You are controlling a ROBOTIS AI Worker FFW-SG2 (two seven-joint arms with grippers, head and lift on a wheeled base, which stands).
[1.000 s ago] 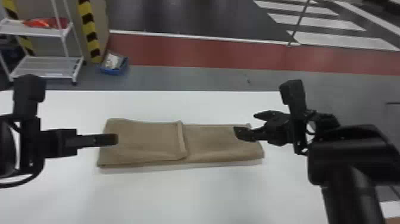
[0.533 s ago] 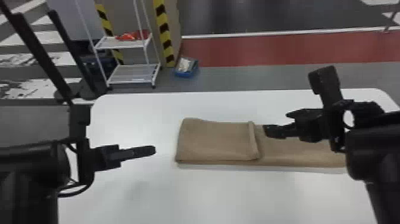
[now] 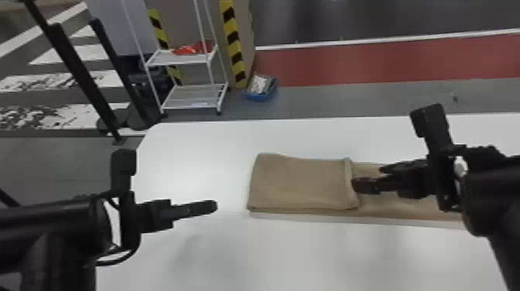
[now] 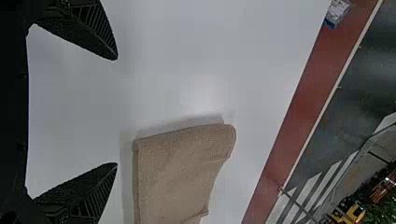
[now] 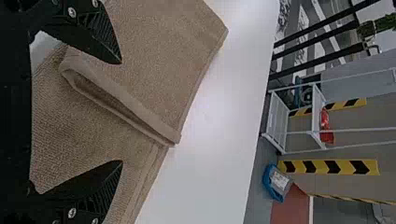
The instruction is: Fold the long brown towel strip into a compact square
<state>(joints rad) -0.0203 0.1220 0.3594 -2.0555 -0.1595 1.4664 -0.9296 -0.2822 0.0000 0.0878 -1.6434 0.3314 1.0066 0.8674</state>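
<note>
1. The brown towel strip [image 3: 301, 182] lies on the table [image 3: 309, 251], partly folded: its nine o'clock part is doubled over, and the flap edge [image 3: 350, 185] crosses the strip. A thinner length runs on toward three o'clock, beneath the right arm.
2. The left claw [image 4: 116, 111] is wide and empty, apart from the towel, between eight and nine o'clock of it.
3. The right claw [image 5: 121, 112] is also wide, with nothing gripped, over the towel near the flap edge. Whether it touches the cloth, I cannot tell.
4. The step in hand looks like the change between folds: one fold seems made, and the strip is not yet compact.
5. Next, I judge, a claw should pinch the doubled part or the three o'clock end and carry it across, edges matched. Dragging the loose flap edge could skew the first fold.
</note>
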